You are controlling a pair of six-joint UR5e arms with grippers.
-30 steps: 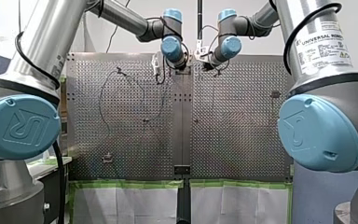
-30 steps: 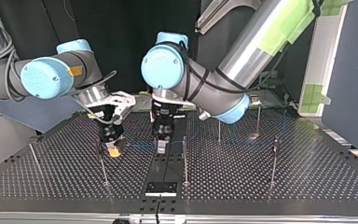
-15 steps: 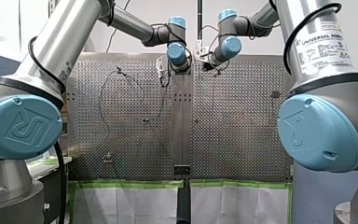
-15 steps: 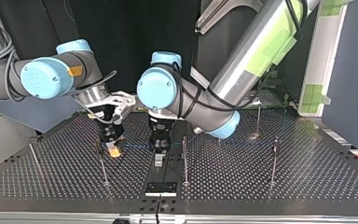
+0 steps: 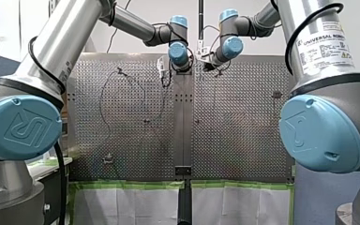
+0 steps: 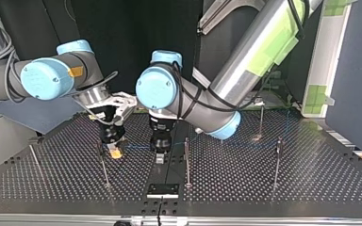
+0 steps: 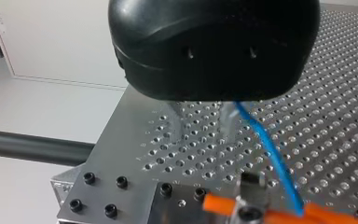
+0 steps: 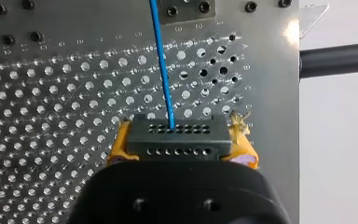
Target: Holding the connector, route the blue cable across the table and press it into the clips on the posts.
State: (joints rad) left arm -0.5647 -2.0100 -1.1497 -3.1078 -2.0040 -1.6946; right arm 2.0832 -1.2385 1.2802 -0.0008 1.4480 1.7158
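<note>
Pinching the connector (image 8: 175, 136) between its yellow pads (image 8: 243, 151), my right gripper (image 8: 178, 148) sat low over the perforated table (image 8: 51, 116). The blue cable (image 8: 161, 60) left the connector's face and ran straight ahead across the table. My left gripper (image 7: 203, 123) had its metal fingers (image 7: 227, 117) spread, with the table showing between them. The cable passed beside one finger; contact could not be told. In the top view both grippers stood close together, with a post (image 6: 186, 160) just beside my left gripper.
</note>
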